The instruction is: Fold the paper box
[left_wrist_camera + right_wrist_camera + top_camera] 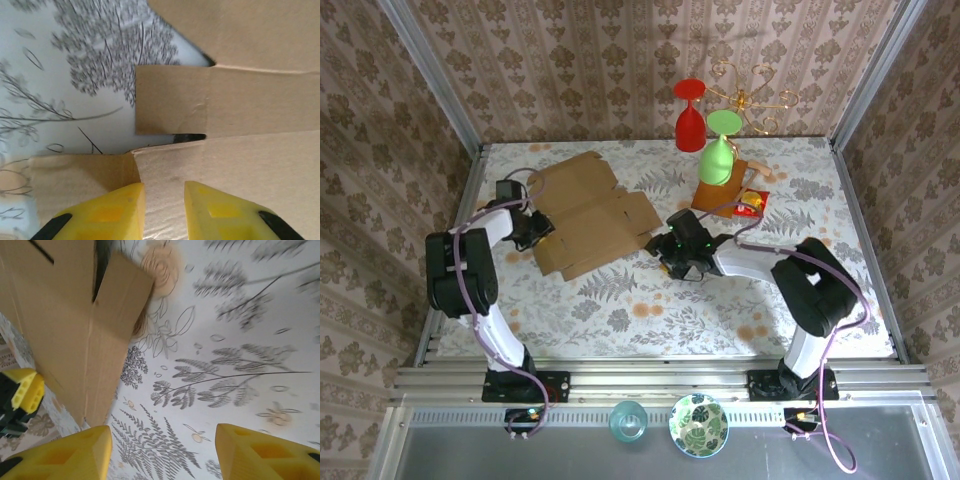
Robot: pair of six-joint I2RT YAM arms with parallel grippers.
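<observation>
Two hands flank the paper box (590,215), flat on the counter (650,310), left of centre. We see the left hand (164,187) narrow over its edge, though we cannot tell if it grips. The right hand (162,432) is wide and empty beside it.

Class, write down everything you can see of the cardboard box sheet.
The paper box is a plain brown cardboard sheet, cut into panels and flaps with creases. It lies unfolded on the flowered table, left of centre. The left gripper sits over its near-left edge, jaws narrow. The right gripper hovers open beside its right flap.
</observation>
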